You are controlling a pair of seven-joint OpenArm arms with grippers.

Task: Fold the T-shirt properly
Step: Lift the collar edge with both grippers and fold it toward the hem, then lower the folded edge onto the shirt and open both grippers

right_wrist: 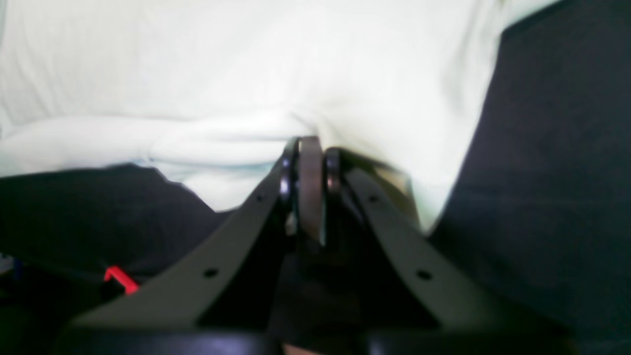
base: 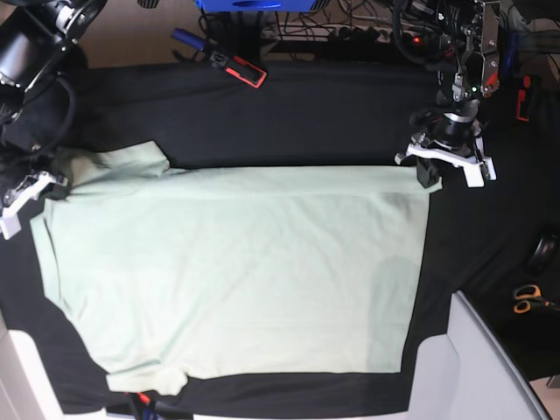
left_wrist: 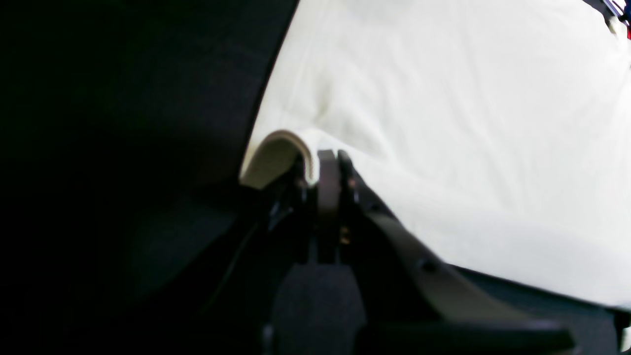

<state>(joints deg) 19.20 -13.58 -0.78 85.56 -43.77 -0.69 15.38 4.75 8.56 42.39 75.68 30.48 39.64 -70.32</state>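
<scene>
The pale mint-green T-shirt lies spread flat on the black cloth, its hem toward the right of the base view and its sleeves toward the left. My left gripper sits at the shirt's far right corner. In the left wrist view the left gripper is shut on the T-shirt, whose edge curls up beside the fingers. My right gripper is at the far left, by the upper sleeve. Seen from the right wrist, the right gripper is shut on a bunched fold of the T-shirt.
The black table cloth shows on all sides of the shirt. Orange-handled scissors lie at the right edge. A red and black tool lies at the back. A pale grey panel stands at the front right corner.
</scene>
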